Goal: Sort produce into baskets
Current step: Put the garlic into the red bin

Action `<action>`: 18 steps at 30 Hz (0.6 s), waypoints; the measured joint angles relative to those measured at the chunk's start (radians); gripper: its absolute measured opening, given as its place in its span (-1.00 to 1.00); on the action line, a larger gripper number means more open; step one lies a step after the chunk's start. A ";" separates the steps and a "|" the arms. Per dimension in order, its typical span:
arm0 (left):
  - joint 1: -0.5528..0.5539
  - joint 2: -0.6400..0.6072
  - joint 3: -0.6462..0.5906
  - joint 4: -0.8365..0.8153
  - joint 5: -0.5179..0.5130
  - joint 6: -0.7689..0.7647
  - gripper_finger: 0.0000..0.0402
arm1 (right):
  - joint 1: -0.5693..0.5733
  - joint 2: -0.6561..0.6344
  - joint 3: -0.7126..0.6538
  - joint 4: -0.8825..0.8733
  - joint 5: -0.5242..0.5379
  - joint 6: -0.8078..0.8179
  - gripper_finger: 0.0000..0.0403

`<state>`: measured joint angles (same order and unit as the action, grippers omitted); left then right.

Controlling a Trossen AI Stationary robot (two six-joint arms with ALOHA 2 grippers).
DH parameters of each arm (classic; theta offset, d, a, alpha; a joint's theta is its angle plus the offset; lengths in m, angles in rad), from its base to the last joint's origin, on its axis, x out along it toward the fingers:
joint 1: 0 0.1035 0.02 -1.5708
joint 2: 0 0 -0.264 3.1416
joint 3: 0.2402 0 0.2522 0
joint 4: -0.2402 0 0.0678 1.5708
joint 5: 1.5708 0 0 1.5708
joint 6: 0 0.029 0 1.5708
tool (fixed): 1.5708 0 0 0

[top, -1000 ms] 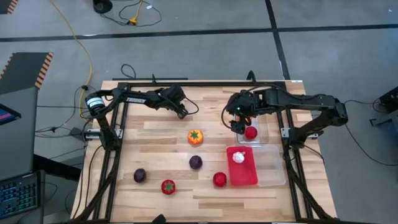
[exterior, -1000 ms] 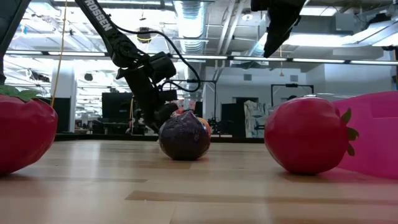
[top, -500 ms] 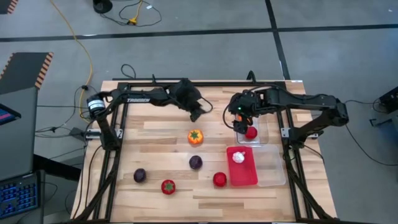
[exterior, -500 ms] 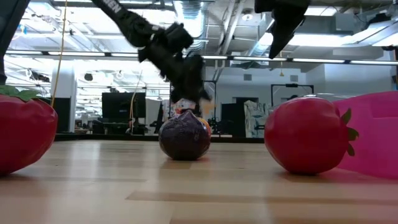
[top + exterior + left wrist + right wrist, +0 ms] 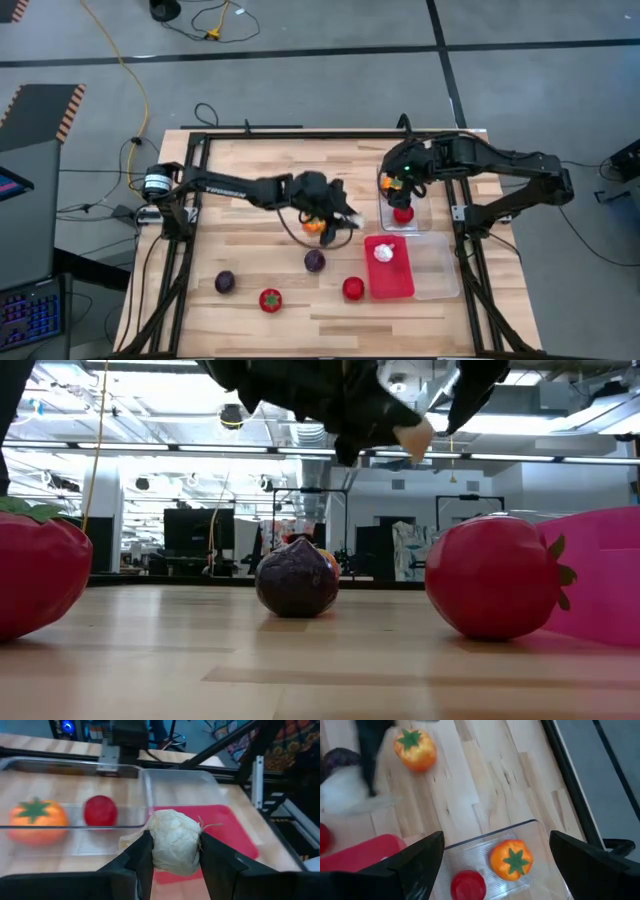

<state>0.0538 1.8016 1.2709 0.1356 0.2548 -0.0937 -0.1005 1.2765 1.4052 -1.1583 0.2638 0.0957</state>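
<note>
My left gripper (image 5: 343, 214) is shut on a white garlic bulb (image 5: 175, 845) above the table's middle, between an orange piece (image 5: 313, 226) on the table and the red tray (image 5: 392, 278). A second garlic bulb (image 5: 383, 252) lies in the red tray. My right gripper (image 5: 495, 845) is open above a small clear tray (image 5: 418, 222), which holds an orange piece (image 5: 511, 860) and a red round piece (image 5: 467, 884). Two purple balls (image 5: 314, 261) (image 5: 225, 282) and two red pieces (image 5: 270, 299) (image 5: 352, 288) rest on the table. My left gripper pinches the garlic bulb by its two opposite sides (image 5: 159, 847) between its two fingers. The bulb is lifted clear of the table, as the low view (image 5: 412, 436) shows.
A larger clear tray (image 5: 440, 272) stands against the red tray's right side. The black frame rails (image 5: 470, 250) run along the table's left and right edges. Bare wood lies at the far left and along the near edge.
My left gripper has swung from the table's far left toward the right and near side with the garlic bulb, and now stands past the orange piece near the red tray. My right gripper has shifted a little toward the right over the small clear tray, where an orange piece now shows.
</note>
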 joint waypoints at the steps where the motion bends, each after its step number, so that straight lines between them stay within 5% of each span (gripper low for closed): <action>1: -0.020 0.001 0.000 0.008 -0.013 -0.010 -0.39 | 0.000 -0.008 0.000 0.000 0.000 0.000 0.92; 9: -0.138 0.066 0.003 0.181 -0.161 -0.016 -0.38 | 0.000 -0.031 0.000 0.004 0.000 0.001 0.92; 18: -0.194 0.270 0.123 0.263 -0.166 -0.028 -0.10 | 0.004 -0.012 0.000 0.018 -0.003 0.001 0.92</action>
<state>-0.1400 2.0713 1.3942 0.3983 0.0891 -0.1215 -0.0960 1.2641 1.4052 -1.1406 0.2608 0.0963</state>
